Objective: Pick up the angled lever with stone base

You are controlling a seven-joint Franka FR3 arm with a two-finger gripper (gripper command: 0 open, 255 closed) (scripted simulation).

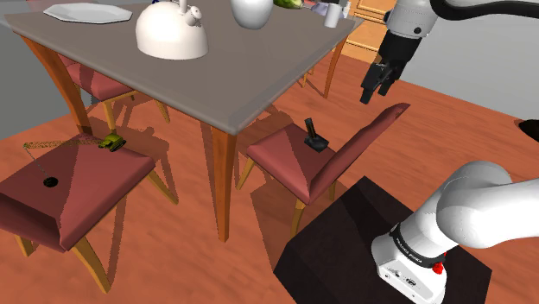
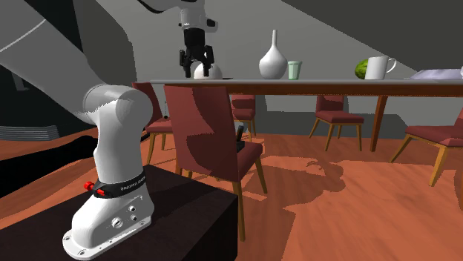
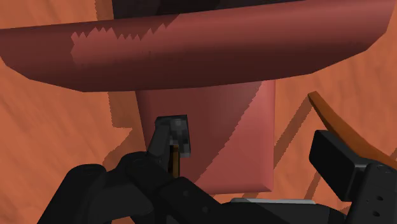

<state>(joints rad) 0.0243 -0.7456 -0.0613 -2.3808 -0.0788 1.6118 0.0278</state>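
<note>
Pincer (image 1: 375,92) hovers empty, fingers apart; dark lever (image 1: 315,136) sits on red chair seat (image 1: 281,154); arm band (image 2: 119,185) lettering reads FRANKA EMIKA.

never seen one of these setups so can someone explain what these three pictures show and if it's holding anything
It's a simulated white robot arm on a black box, ending in a black two-finger gripper. One picture looks down from beside the box, one from low beside it, one from the hand itself. The gripper hangs open above a red chair at a grey table and holds nothing. On the seat stands a dark angled lever, the thing it should pick up.
</note>
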